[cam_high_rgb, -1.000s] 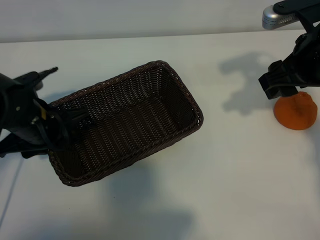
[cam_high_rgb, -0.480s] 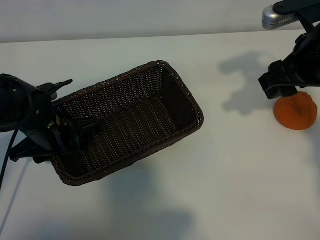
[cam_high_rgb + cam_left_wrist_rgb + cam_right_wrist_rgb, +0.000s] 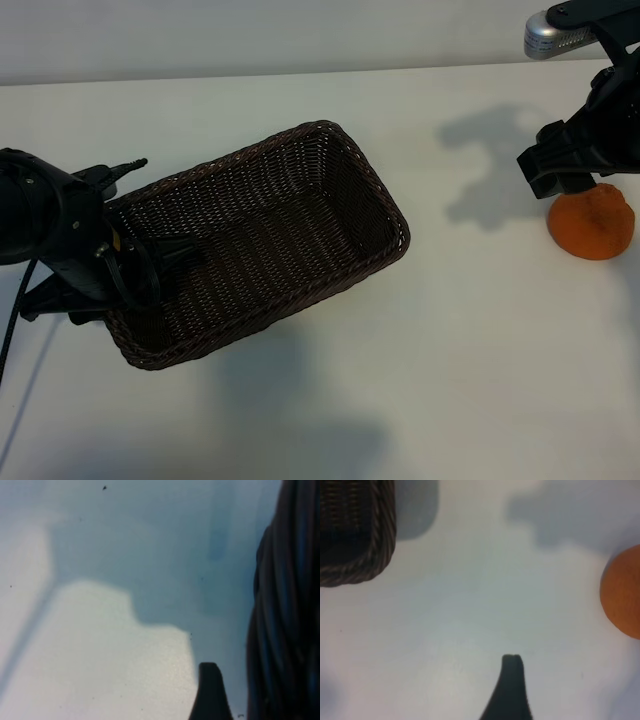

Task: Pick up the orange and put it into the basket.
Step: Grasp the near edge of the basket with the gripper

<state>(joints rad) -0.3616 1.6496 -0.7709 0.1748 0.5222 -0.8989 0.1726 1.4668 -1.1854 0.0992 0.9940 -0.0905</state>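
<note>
The left gripper [image 3: 150, 265] is sitting spread across the near-end wall of the basket [image 3: 330, 135], one finger inside, one outside. The right gripper [image 3: 560, 170] is hovering with fingers apart just above the orange [image 3: 592, 225], which is lying on the table [image 3: 450, 350].

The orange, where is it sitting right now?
In the exterior view the orange sits on the white table at the far right, just below the right gripper and well apart from the wicker basket.
</note>
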